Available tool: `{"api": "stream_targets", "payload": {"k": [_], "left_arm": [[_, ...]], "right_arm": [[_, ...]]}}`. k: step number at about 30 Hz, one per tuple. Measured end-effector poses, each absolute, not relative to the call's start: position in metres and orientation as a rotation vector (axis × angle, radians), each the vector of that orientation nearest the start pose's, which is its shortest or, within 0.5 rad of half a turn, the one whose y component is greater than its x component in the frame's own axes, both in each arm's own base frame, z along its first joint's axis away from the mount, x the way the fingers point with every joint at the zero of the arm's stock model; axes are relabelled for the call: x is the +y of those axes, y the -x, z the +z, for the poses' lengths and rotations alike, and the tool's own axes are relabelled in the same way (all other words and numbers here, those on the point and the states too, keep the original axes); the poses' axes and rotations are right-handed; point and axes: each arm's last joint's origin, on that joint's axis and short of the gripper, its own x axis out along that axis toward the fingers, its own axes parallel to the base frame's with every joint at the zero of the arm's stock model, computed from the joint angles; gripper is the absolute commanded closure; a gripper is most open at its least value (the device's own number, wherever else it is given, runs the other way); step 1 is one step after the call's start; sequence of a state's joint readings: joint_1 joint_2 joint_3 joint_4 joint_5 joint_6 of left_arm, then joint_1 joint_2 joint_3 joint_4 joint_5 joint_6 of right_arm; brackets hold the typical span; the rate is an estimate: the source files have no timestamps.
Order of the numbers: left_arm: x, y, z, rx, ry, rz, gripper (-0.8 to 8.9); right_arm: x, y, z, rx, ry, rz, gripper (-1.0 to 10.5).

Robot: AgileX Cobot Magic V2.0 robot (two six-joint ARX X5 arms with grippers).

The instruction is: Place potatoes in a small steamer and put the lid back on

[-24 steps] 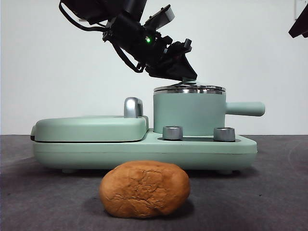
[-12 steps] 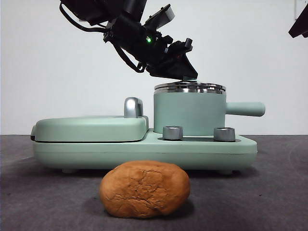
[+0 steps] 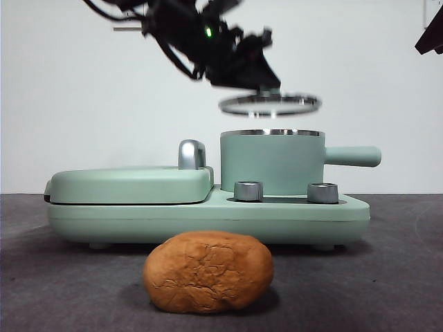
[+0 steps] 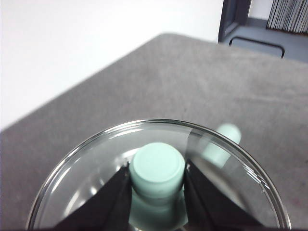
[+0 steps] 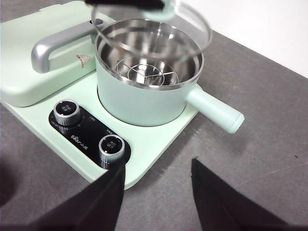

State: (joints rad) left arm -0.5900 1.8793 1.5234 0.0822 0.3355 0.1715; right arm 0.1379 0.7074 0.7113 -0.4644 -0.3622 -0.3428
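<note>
Glass lid (image 3: 270, 104) hangs in the air above the small steamer (image 3: 272, 162), not touching it, and it looks almost level. My left claw (image 4: 158, 180) is clamped on the mint-green knob (image 4: 158, 168) at the centre of the lid, one black jaw on each side. In the front view this claw comes down from 11 o'clock. I see the steamer open, with a steel insert inside; its straight handle (image 3: 353, 156) points to 3 o'clock. It stands on the mint-green cooker base (image 3: 208, 216), beside the flat griddle cover (image 3: 130, 184). The potato (image 3: 208, 271) lies on the dark surface (image 3: 62, 283) in front of the base, at 6 o'clock from the steamer. My right claw (image 5: 156, 175) waits with its jaws apart, holding nothing, high up at the right edge of the front view.
</note>
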Motion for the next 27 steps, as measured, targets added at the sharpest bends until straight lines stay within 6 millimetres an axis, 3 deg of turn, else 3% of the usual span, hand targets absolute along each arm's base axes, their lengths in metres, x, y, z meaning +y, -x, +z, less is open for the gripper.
{"api": "stream_targets", "payload": {"k": [8, 18, 27], "left_arm": [[-0.235, -0.338, 0.343, 0.201, -0.185, -0.936, 8.04], [-0.207, -0.324, 0.368, 0.236, -0.173, -0.894, 8.02], [-0.188, -0.305, 0.388, 0.254, -0.173, -0.877, 8.02]], "right_arm": [[0.035, -0.145, 0.294, 0.371, 0.283, 0.59, 7.3], [0.046, -0.142, 0.293, 0.364, 0.3, 0.672, 7.3], [0.071, -0.143, 0.287, 0.386, 0.353, 0.831, 6.8]]}}
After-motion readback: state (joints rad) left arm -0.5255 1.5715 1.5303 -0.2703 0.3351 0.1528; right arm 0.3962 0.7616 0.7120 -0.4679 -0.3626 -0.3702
